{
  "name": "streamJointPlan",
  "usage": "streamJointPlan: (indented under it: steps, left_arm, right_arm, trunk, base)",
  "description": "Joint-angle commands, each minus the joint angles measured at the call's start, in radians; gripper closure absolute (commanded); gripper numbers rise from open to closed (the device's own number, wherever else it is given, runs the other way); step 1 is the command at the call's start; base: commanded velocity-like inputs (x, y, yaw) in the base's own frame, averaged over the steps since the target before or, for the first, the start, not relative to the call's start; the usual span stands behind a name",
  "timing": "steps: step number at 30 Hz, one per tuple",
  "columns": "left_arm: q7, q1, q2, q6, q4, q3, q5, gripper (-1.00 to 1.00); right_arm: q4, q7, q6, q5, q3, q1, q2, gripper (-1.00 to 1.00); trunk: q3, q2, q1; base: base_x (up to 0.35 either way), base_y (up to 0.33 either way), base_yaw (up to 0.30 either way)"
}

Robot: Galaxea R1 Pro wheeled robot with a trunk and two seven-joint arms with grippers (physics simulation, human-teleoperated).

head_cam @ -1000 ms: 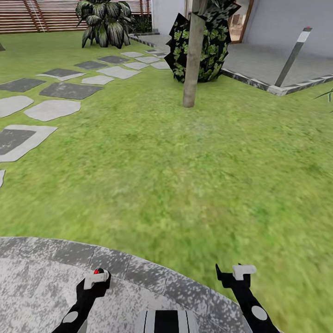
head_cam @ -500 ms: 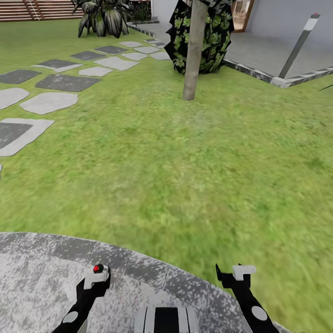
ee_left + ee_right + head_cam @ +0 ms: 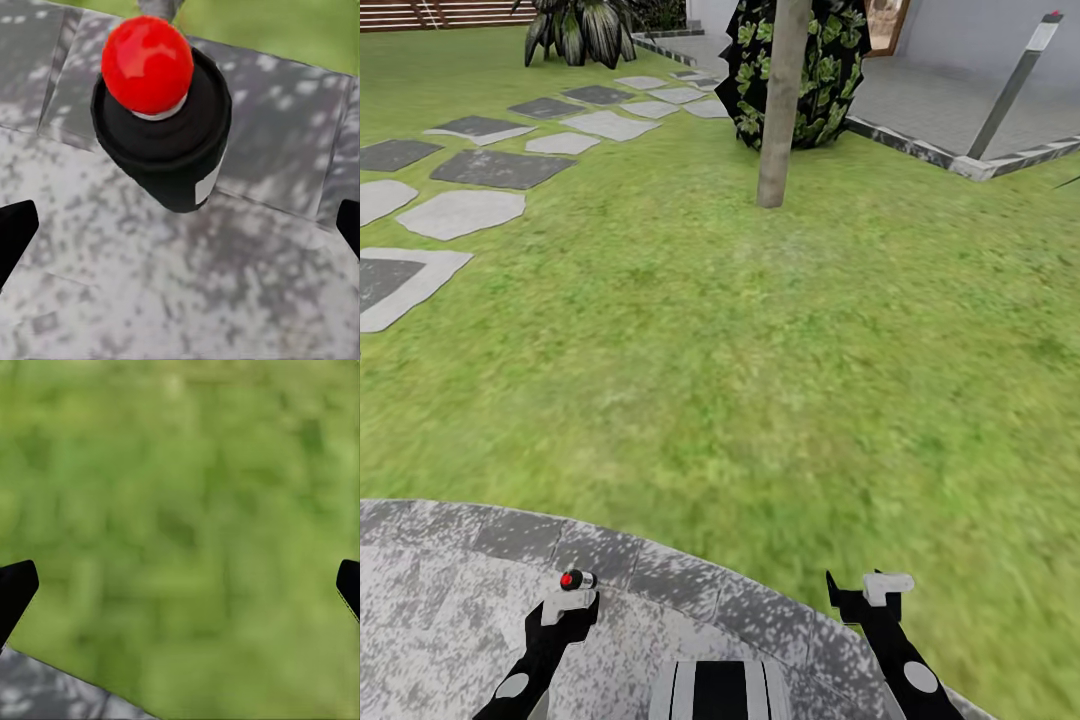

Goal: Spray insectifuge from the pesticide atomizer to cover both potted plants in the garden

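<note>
The small slim black pesticide atomizer [image 3: 169,142], with a white patch on its side and a glossy red ball top, sits at the edge of the round mottled grey stone patio [image 3: 450,590]. In the head view its red top [image 3: 572,579] shows just beyond the left gripper [image 3: 565,603]. In the left wrist view the left gripper's [image 3: 180,225] jaws stand wide apart. The bottle is seen from above between them and touches neither black fingertip [image 3: 15,232].

The right gripper [image 3: 885,585] hangs over the patio's rim, its jaws likewise spread open on nothing. Its wrist view [image 3: 180,585] looks onto blurred green lawn [image 3: 187,495].

Ahead, the lawn runs to a bare grey-brown tree trunk [image 3: 780,100]. Behind the trunk are a dark leafy shrub [image 3: 830,70], flat grey stepping stones [image 3: 460,212] and a slanted grey bollard light [image 3: 1015,85].
</note>
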Motion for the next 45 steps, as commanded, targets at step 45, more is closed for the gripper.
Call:
streamJointPlan:
  steps: [45]
  left_arm:
    - [-0.001, 0.0, 0.0, -0.004, 0.001, 0.003, 0.0, -1.0]
  right_arm:
    - [0.001, 0.0, -0.003, 0.0, 0.0, 0.0, 0.0, -1.0]
  trunk:
    - [-0.001, 0.0, 0.0]
  base:
    - [0.028, 0.008, 0.0]
